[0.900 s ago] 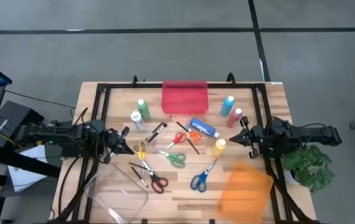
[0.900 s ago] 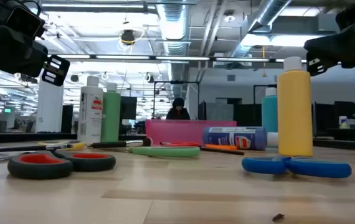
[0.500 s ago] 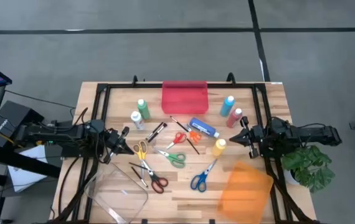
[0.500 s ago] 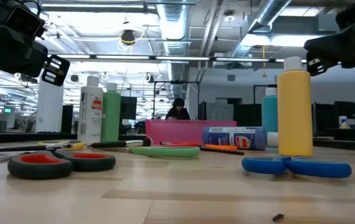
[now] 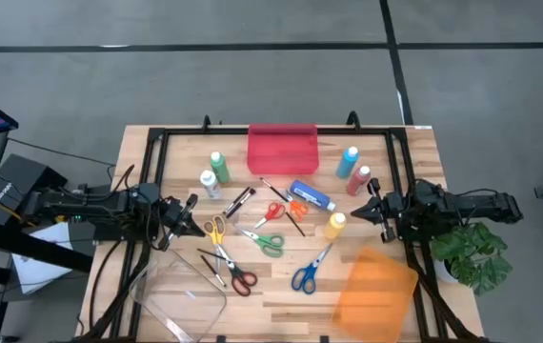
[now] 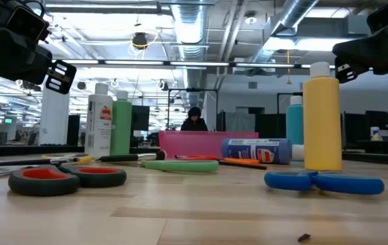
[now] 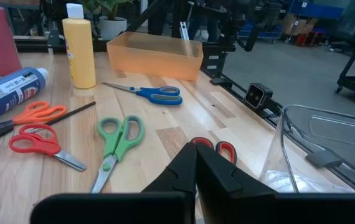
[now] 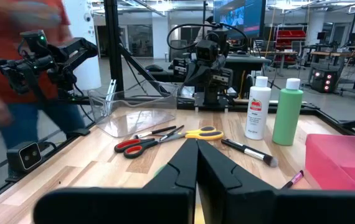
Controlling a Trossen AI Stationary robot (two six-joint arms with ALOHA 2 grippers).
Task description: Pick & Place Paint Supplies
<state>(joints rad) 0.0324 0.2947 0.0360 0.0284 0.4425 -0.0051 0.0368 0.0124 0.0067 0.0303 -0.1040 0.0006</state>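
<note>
Both arms wait at the desk (image 5: 281,291) edges: left tool (image 5: 188,219) and right tool (image 5: 371,208) closed, empty. Paint supplies lie mid-desk, untouched. Yellow bottle (image 5: 335,225) stands nearest the right tool (open wide first, approach level, grip below cap).
</note>
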